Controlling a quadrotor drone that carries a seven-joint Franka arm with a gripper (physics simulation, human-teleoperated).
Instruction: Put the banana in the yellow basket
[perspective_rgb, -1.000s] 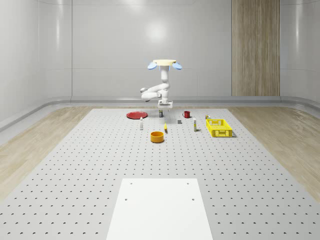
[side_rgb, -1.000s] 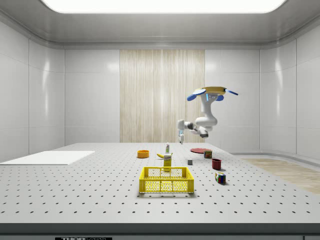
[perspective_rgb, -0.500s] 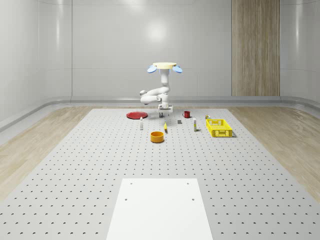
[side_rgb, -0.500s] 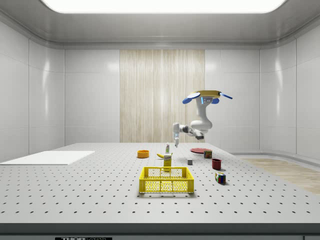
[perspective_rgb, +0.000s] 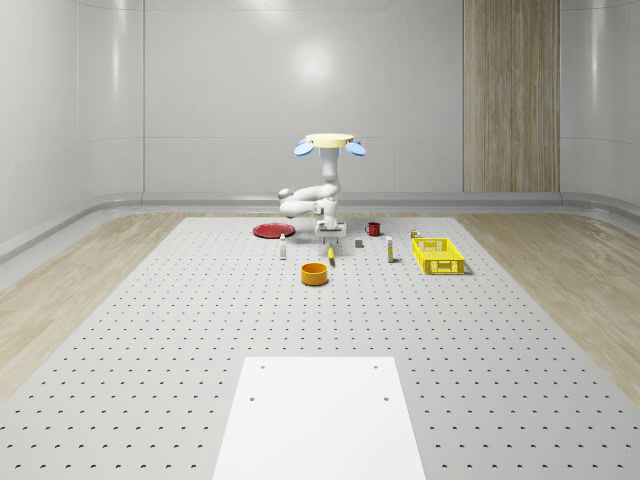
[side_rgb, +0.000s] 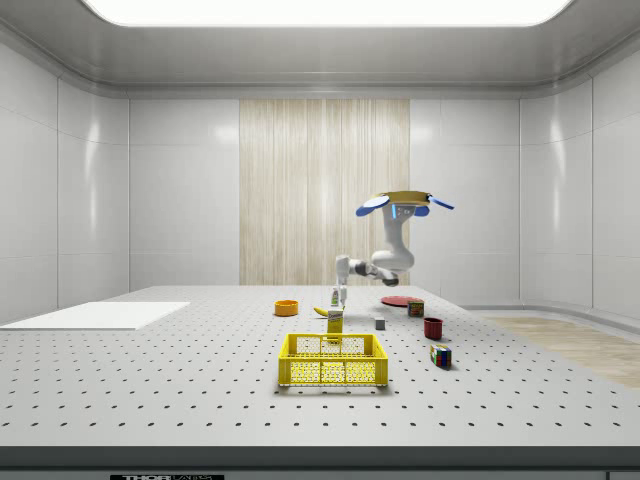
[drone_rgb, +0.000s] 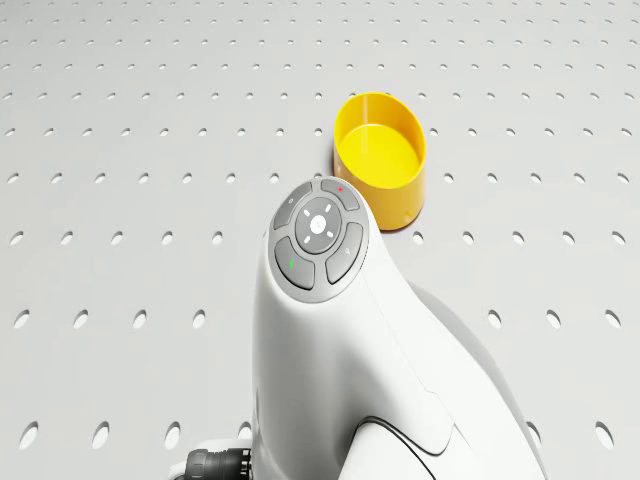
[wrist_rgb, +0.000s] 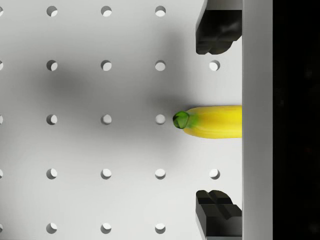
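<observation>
The drone (perspective_rgb: 329, 141) hovers over the perforated table (perspective_rgb: 180, 330), arm folded down, gripper (wrist_rgb: 218, 120) poised above the banana (wrist_rgb: 212, 121) with fingers (wrist_rgb: 215, 30) spread wide on either side, not touching it. The banana lies flat on the table, beside the orange bowl (perspective_rgb: 315, 273). The grasp looks close, though height is hard to judge. Lift and carry to the yellow basket (perspective_rgb: 438, 255), well apart, remain.

Matt perforated table (wrist_rgb: 100, 150), smooth-skinned banana (wrist_rgb: 215, 121)
</observation>
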